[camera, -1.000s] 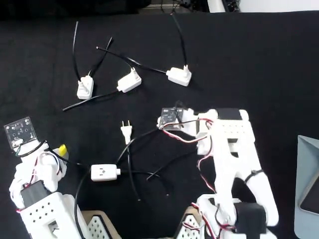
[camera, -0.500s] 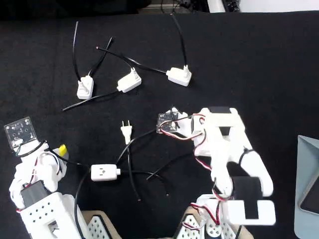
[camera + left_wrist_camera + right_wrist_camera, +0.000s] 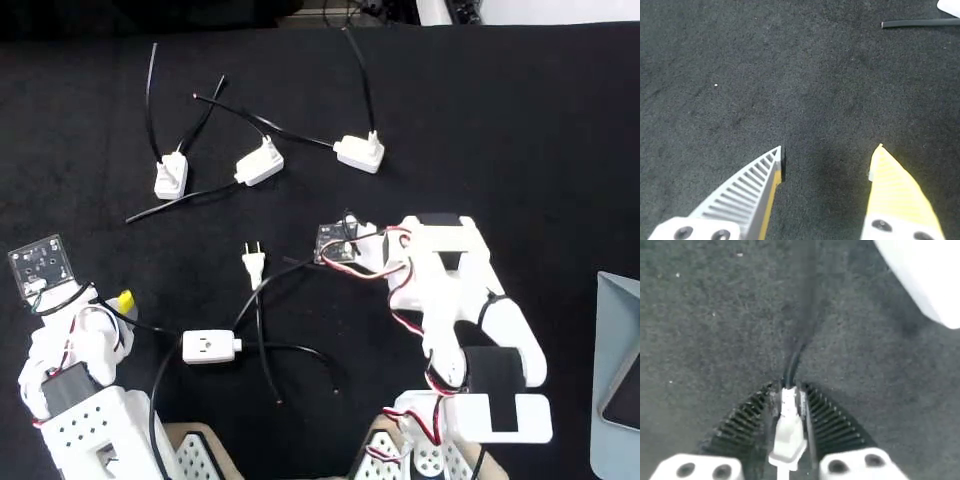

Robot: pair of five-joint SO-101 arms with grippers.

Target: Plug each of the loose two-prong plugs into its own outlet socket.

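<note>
A loose white two-prong plug (image 3: 253,262) lies on the black cloth at mid table, prongs pointing to the far side. Its white outlet socket (image 3: 210,346) lies nearer the front, on a black cable. My right gripper (image 3: 335,248) sits just right of the plug. In the right wrist view my right gripper (image 3: 788,387) is shut on a narrow white plug body (image 3: 788,427) whose black cable (image 3: 795,357) runs away over the cloth. My left gripper (image 3: 830,147) is open over bare cloth at the front left (image 3: 118,300).
Three white plug-and-socket pairs (image 3: 171,177) (image 3: 259,162) (image 3: 359,152) lie across the far side with their cables. Black cables (image 3: 265,350) loop around the near middle. A grey tray (image 3: 618,380) stands at the right edge. A white block's corner (image 3: 925,280) shows beyond the right gripper.
The right arm folded back and its gripper shifted slightly left. The loose cable stretch in front of it was dragged away. The left arm stayed still.
</note>
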